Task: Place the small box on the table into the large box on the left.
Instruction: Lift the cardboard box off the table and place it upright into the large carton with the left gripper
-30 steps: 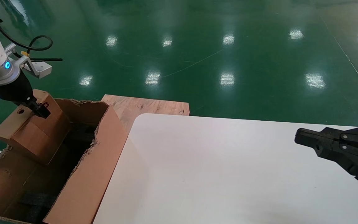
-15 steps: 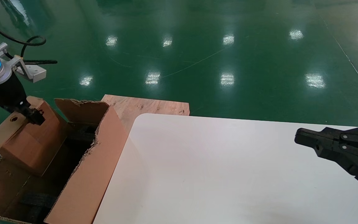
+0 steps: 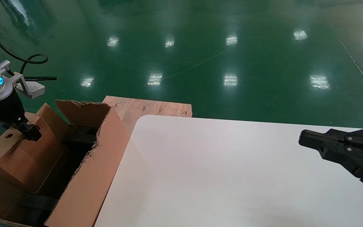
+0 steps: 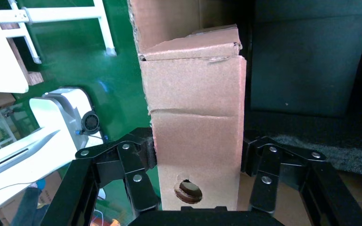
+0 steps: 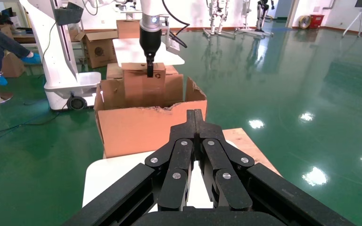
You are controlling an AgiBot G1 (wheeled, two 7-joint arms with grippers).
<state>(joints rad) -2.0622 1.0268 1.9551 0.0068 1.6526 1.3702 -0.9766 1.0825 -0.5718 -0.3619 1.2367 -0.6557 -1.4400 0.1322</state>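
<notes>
1. At the far left, the left gripper (image 3: 30, 131) is clamped on the small box (image 3: 20, 156); in the left wrist view its fingers (image 4: 147, 153) press on both side faces, just above the round hole. Compared with one second ago, the box has gone lower and more to the left, so it now sits partly below the rim of the large box (image 3: 87, 186) instead of above it.
2. I judge this as the lowering step still under way. The small box is inside the opening, but it is tilted and not yet released, so the task is not finished.
3. Edges: the ragged torn flap (image 3: 98, 138) of the large box stands between the small box and the table (image 3: 219, 176), and the back flap rises just behind the box. The small box is near the left wall of the carton; on its right there is dark open room, with black foam (image 3: 36, 201) at the bottom.
4. The plywood board (image 3: 146, 108) lies behind the table corner, away from the work.
5. At the far right, the right gripper (image 3: 304, 140) hovers over the table edge with its fingers pressed together, holding nothing, and it did not move. It is well apart from the carton and leaves the left arm free room upward.
</notes>
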